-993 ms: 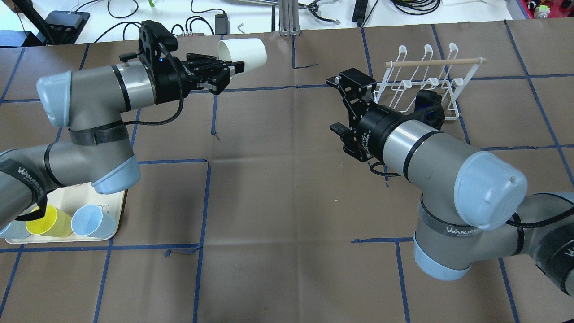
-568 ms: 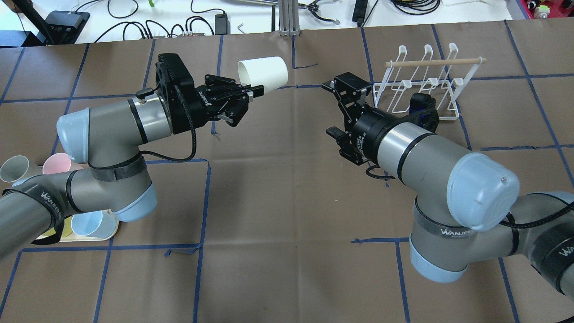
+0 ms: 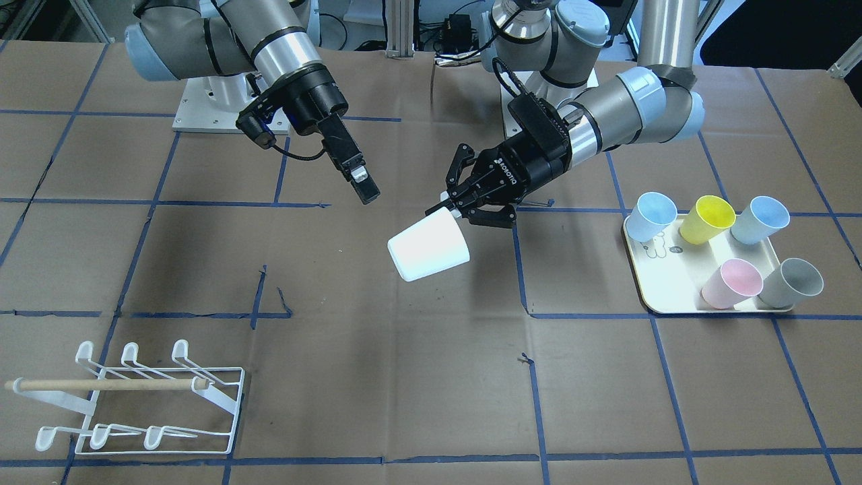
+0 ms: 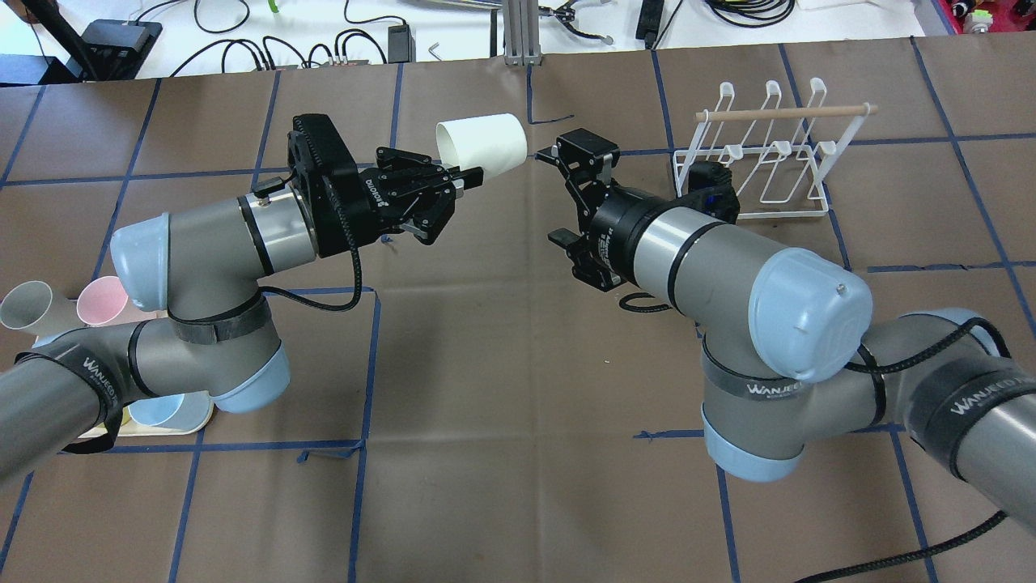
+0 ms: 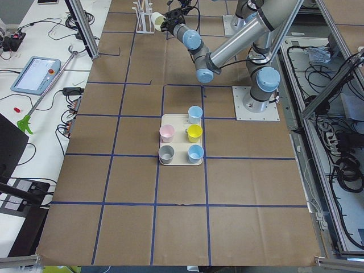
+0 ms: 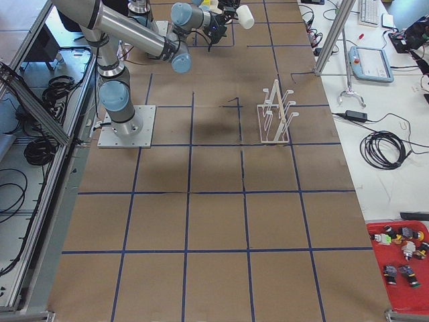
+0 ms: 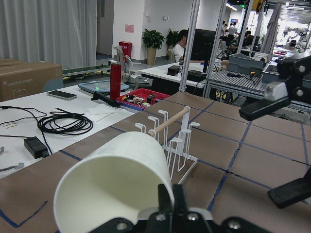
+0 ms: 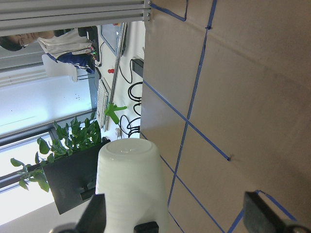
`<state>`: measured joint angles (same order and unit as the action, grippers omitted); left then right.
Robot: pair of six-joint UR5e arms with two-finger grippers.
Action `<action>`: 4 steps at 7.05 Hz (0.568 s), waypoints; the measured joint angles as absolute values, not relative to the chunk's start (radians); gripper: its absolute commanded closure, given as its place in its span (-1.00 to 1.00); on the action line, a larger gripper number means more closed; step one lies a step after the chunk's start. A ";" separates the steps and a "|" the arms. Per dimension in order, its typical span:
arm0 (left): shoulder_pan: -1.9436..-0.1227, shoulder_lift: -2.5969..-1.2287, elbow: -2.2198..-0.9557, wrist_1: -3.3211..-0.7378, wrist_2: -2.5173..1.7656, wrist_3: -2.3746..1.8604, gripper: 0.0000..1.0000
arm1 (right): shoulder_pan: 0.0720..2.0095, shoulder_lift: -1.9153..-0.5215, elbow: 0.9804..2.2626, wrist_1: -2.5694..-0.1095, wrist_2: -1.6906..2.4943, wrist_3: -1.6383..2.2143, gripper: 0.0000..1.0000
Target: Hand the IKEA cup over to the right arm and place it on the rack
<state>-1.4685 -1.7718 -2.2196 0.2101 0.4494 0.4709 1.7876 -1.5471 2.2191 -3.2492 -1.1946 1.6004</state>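
Item under inspection: one white cup (image 4: 483, 144), found clear of the surface (image 3: 404, 377) and lying on its side above the mid-section, between the two arms. The left tool (image 4: 469, 174) is clamped on the cup at the rim. The left wrist view shows the fingers pinched together over the cup wall at the mouth. The mouth faces back toward the left arm (image 4: 218, 235), and the closed base points toward the right arm (image 4: 712, 251). The right tool (image 4: 555, 197) has its jaws spread wide and grips nothing. In the right wrist view the two fingers stand far apart at the lower corners, with the cup base ahead of them and nearer one finger. The front-facing view shows a gap between this tool and the cup, so no contact is recorded. The rack (image 4: 779, 147), a white wire frame with a wooden dowel (image 4: 785, 113) across it, stands on the surface at the robot's right on the far side, just beyond the right wrist and well apart from the cup. None of its pegs carries anything. A cream tray (image 3: 673, 306) sits on the robot's left and carries five cups: two light blue, one yellow, one pink and one grey. The surface covering is brown with blue tape lines.
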 measured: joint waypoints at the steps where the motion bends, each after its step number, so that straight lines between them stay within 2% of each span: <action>1: -1.471 -1.771 -2.220 0.210 0.449 0.470 0.97 | 1.798 -1.515 2.184 -3.249 -1.203 1.606 -1.00; 4: -1.479 -1.770 -2.218 0.210 0.450 0.468 0.97 | 1.811 -1.440 2.083 -3.225 -1.217 1.609 -1.00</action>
